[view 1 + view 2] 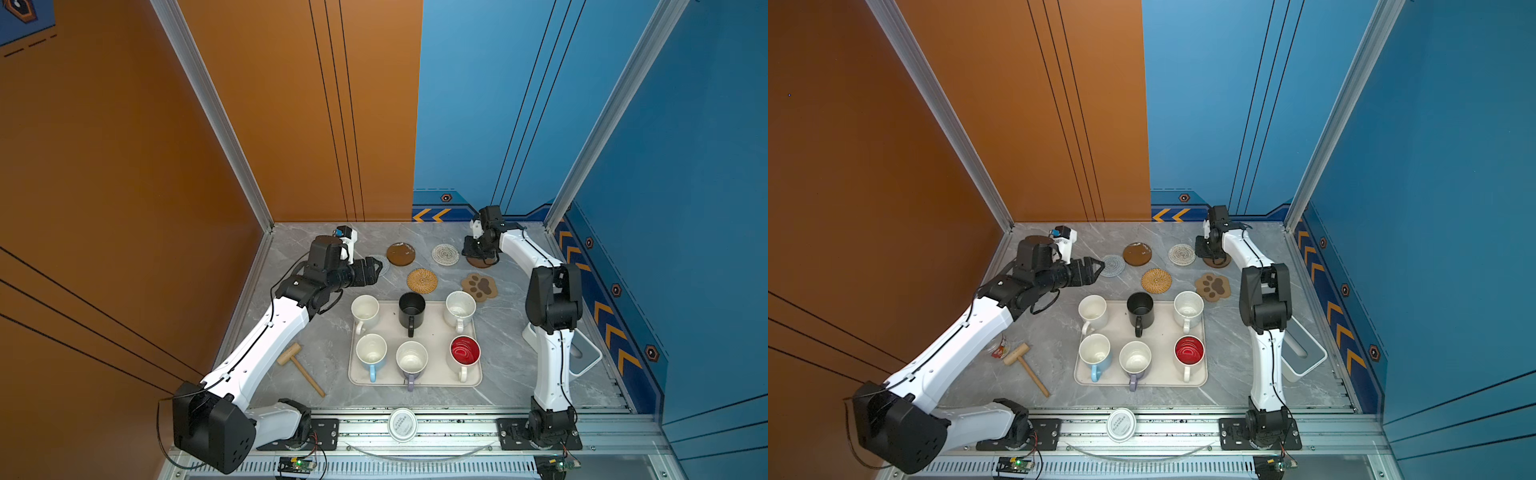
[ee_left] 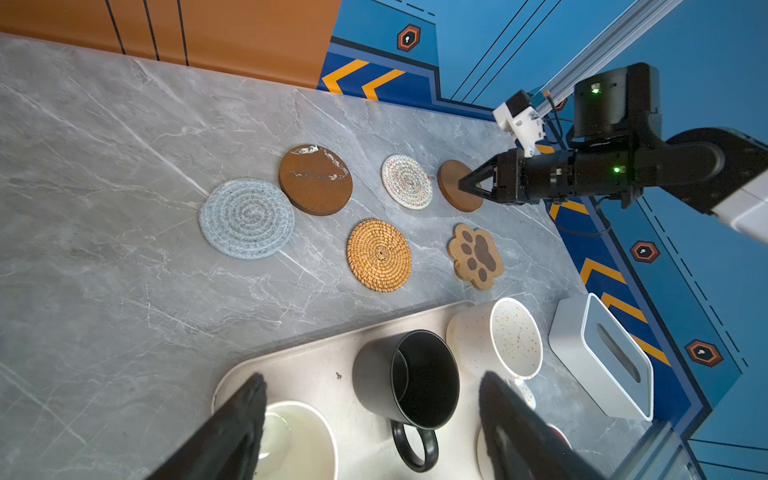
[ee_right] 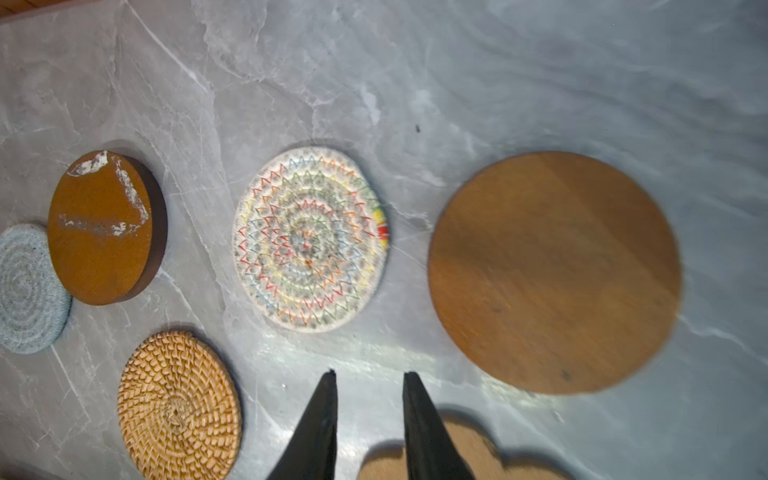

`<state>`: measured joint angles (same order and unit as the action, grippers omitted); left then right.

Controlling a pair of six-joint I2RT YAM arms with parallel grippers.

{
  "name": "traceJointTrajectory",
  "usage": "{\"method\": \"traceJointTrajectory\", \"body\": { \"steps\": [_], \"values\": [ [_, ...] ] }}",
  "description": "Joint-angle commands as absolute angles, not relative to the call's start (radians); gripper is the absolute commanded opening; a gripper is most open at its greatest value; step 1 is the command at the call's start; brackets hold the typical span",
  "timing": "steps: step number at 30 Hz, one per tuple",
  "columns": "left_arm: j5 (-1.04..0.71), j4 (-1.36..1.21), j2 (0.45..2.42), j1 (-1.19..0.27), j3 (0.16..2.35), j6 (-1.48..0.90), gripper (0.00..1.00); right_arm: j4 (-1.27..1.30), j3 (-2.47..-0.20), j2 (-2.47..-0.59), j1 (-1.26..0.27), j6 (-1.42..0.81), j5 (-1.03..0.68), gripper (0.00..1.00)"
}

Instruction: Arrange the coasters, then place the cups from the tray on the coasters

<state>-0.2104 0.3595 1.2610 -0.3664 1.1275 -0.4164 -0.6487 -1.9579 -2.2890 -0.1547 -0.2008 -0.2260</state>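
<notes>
Now in a top view my right hand [image 1: 478, 253] hangs just by the plain brown coaster [image 1: 482, 262], above-right of the tray [image 1: 415, 384] of cups [image 1: 411, 309]; left wrist view, my left hand [image 2: 372, 375] spread, empty; right wrist view, jaws narrowly apart, empty, so I'd lift straight, not drag.

The right gripper [image 3: 370, 372] shows as two dark, pointed fingers [image 3: 320, 424] above the grey marble tabletop [image 3: 540, 83]. A narrow gap parts them and nothing is between them. Four coasters lie flat in a row farther out. From right to left they are a plain brown disc [image 3: 555, 272], slightly blurred, a whitish woven round [image 3: 309, 239] with coloured zigzag stitching, and a brown disc with white scuffs [image 3: 102, 228]. Last comes a grey-blue woven round [image 3: 29, 291], cut off by the picture's edge and just beside the scuffed disc. Nearer and to the left lies a tan rattan round [image 3: 178, 405]. Beneath the fingers, a tan paw-shaped mat [image 3: 490, 461] is partly hidden.
</notes>
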Motion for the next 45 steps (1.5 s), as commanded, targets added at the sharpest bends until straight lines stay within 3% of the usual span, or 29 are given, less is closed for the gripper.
{"method": "traceJointTrajectory", "body": {
  "steps": [1, 13, 18, 26, 45],
  "values": [
    [-0.215, 0.347, 1.270, -0.377, 1.160, -0.411, 0.79, -0.703, -2.071, -2.367, -0.179, -0.221, -0.259, 0.26],
    [-0.216, 0.336, 1.294, -0.376, 1.152, -0.407, 0.79, -0.755, -2.312, -2.565, -0.199, -0.258, -0.308, 0.25],
    [-0.216, 0.331, 1.291, -0.376, 1.143, -0.406, 0.79, -0.816, -2.307, -2.590, -0.217, -0.231, -0.298, 0.15],
    [-0.220, 0.324, 1.276, -0.377, 1.126, -0.408, 0.79, -0.856, -2.175, -2.534, -0.233, -0.208, -0.251, 0.01],
    [-0.234, 0.277, 1.218, -0.370, 1.062, -0.416, 0.80, -0.880, -1.890, -2.341, -0.267, -0.198, -0.171, 0.00]
  ]
}}
